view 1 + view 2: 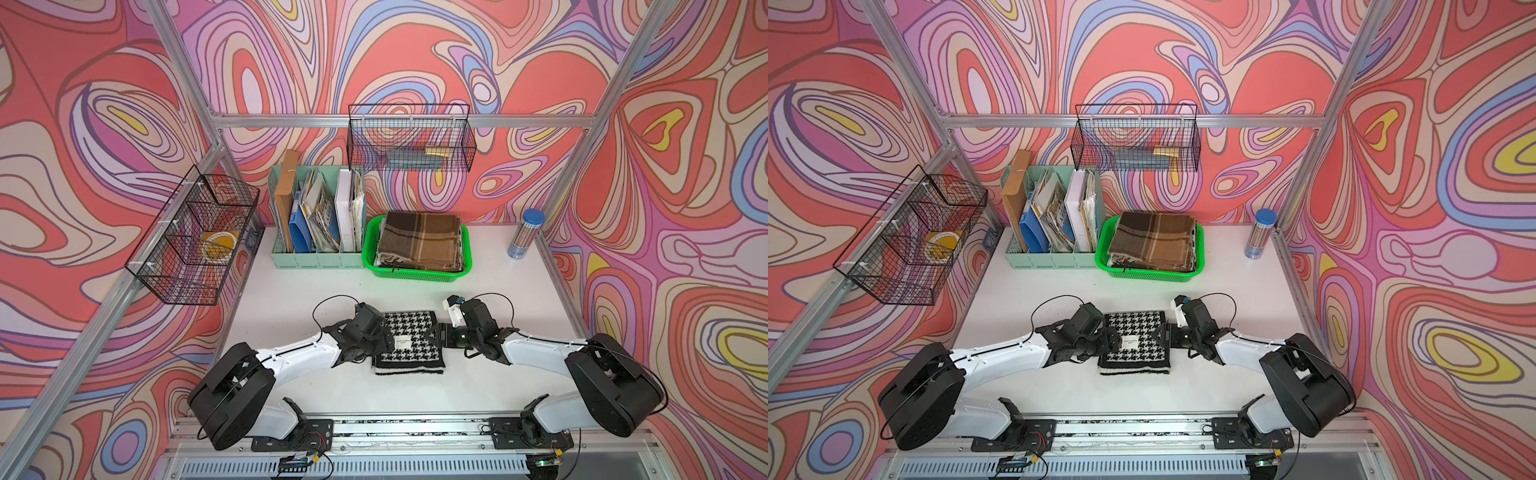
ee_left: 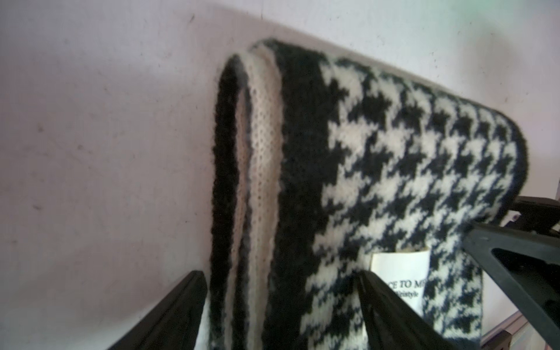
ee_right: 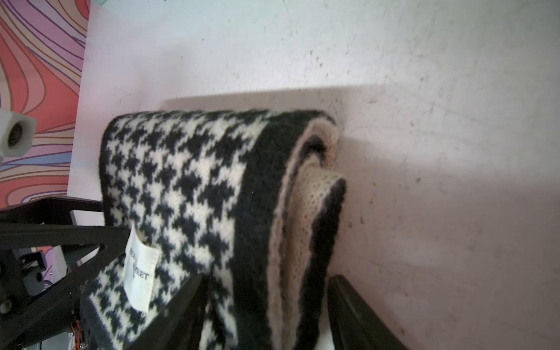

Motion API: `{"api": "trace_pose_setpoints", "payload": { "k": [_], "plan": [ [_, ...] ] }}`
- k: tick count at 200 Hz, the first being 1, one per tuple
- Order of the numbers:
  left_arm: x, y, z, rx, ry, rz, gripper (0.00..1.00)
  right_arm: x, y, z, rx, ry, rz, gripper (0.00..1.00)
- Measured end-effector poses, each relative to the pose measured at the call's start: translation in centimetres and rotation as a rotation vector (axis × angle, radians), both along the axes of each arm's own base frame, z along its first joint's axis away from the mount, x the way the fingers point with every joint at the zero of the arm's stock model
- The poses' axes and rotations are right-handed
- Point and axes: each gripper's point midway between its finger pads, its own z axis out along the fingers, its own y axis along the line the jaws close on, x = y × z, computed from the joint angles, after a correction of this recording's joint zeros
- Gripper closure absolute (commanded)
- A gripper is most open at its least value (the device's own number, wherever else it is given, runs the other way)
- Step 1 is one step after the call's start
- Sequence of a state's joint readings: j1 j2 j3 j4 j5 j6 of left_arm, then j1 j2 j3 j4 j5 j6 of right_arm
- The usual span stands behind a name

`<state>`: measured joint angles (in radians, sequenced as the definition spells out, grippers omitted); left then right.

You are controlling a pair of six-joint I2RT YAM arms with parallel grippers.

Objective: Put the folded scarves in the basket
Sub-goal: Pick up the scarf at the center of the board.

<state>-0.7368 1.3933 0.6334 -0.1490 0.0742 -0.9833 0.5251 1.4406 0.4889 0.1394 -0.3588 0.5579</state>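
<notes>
Swirling pink-and-red walls enclose a white table (image 1: 498,274). On it, at about 12 o'clock, the bright green basket (image 1: 415,276) stands against the back wall, already piled to its rim with folded brown plaid cloths (image 1: 419,241). Well apart from it, toward 6 o'clock, the folded scarf (image 1: 409,326) lies flat: a thick knit in black-and-cream houndstooth with a black border, its layers stacked loosely.

The step in hand looks like the grasp. The left gripper (image 2: 278,278) is at the scarf's 9 o'clock edge and the right gripper (image 3: 268,281) at its 3 o'clock edge. Both sets of jaws stand apart astride the layers; whether they already pinch I cannot tell.

Next, both should clamp every layer, lift level together, and carry toward 12 o'clock onto the pile. A small white label (image 1: 403,344) sits on top.
</notes>
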Motion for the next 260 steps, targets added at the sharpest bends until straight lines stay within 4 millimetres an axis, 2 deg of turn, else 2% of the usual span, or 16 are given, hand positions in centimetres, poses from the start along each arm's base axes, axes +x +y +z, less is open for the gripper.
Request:
{"api": "trace_pose_setpoints", "payload": {
  "k": [26, 66, 86, 97, 105, 115, 120, 129, 161, 188, 217, 239, 260],
  "plan": [
    [0.2, -0.2, 0.1, -0.009, -0.007, -0.001, 0.27, 0.1, 0.1, 0.1, 0.007, -0.004, 0.002, 0.38],
    [0.3, -0.6, -0.9, -0.005, 0.007, -0.006, 0.36, 0.0, 0.3, -0.6, 0.001, 0.014, 0.007, 0.39],
    [0.4, -0.9, -1.0, -0.01, 0.004, -0.01, 0.43, 0.3, 0.5, -0.5, 0.0, 0.013, 0.009, 0.41],
    [0.4, -1.0, -1.1, -0.009, 0.005, -0.013, 0.56, 0.4, 0.6, -0.6, -0.004, 0.011, 0.012, 0.5],
    [0.4, -1.1, -1.2, -0.01, 0.007, -0.017, 0.66, 0.3, 0.7, -0.6, -0.008, 0.009, 0.019, 0.66],
    [0.4, -1.3, -1.2, -0.015, 0.009, -0.021, 0.82, 0.2, 0.8, -0.6, -0.01, 0.01, 0.021, 0.92],
    [0.4, -1.4, -1.1, -0.018, 0.008, -0.023, 0.89, 0.2, 1.0, -0.6, -0.01, 0.005, 0.028, 1.0],
    [0.4, -1.6, -1.0, -0.026, 0.006, -0.027, 1.0, 0.1, 1.2, -0.4, -0.008, 0.001, 0.035, 1.0],
    [0.2, -2.0, 0.0, -0.045, -0.015, -0.045, 1.0, -0.2, 1.7, 1.0, 0.015, -0.046, 0.058, 1.0],
    [-0.4, -2.8, 2.3, -0.086, -0.063, -0.08, 1.0, -1.3, 1.9, 3.3, 0.06, -0.112, 0.079, 1.0],
    [0.1, -3.9, 6.1, -0.129, -0.14, -0.123, 1.0, -1.1, 1.7, 6.2, 0.094, -0.179, 0.049, 1.0],
    [1.7, -4.8, 10.2, -0.13, -0.231, -0.148, 1.0, 0.5, 1.3, 8.9, 0.075, -0.22, -0.018, 1.0],
    [3.8, -5.4, 14.8, -0.131, -0.342, -0.158, 1.0, 3.3, 1.1, 13.1, 0.049, -0.286, -0.099, 1.0]
  ]
}}
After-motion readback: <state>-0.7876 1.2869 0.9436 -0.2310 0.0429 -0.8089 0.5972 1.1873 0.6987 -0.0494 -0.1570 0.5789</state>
